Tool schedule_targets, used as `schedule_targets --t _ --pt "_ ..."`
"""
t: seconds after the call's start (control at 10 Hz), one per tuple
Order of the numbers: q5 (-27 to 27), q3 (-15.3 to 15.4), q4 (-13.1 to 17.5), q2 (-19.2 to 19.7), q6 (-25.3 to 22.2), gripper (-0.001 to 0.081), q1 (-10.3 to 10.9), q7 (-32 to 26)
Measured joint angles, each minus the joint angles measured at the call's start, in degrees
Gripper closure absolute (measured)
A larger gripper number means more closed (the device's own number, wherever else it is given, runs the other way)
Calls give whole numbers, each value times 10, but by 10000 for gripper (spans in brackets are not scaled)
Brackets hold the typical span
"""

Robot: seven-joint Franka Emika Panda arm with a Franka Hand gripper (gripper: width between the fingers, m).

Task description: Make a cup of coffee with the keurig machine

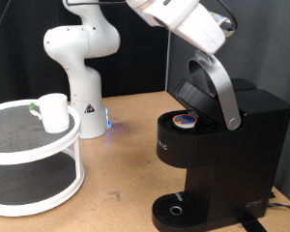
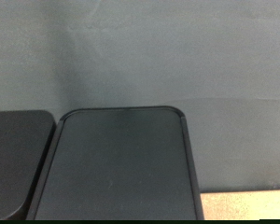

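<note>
The keurig machine (image 1: 222,145) stands at the exterior view's right with its lid (image 1: 194,94) raised and its grey-silver handle (image 1: 218,92) tilted up. A small pod with a blue top (image 1: 186,120) sits in the open chamber. The drip tray (image 1: 176,209) has nothing on it. The cup (image 1: 55,112), a white mug, stands on the top tier of a round white shelf (image 1: 19,155) at the left. My gripper's white hand (image 1: 191,21) hangs just above the top of the raised handle; its fingers do not show. The wrist view shows two black parts of the machine's top, the grey backdrop and a strip of the table.
The arm's white base (image 1: 83,68) stands at the back on the wooden table (image 1: 121,164), with a blue light (image 1: 108,122) beside it. A small green part is on the mug's handle. A dark backdrop (image 2: 140,47) closes the rear.
</note>
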Motion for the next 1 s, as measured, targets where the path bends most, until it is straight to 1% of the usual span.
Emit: schedule_targets --t 0.2,0.4,0.5,0.6,0.7,1.0 --pt "-23 -3 -3 -1 1 805 -6 -1" --pt "-57 -2 -17 4 26 805 -6 12" --pt "-57 -2 -22 8 35 805 -6 14" --pt "-40 -2 -23 10 42 805 -6 9" --pt "-6 -3 -21 9 43 805 -6 -4" --pt "65 -6 3 -1 8 805 -6 -33"
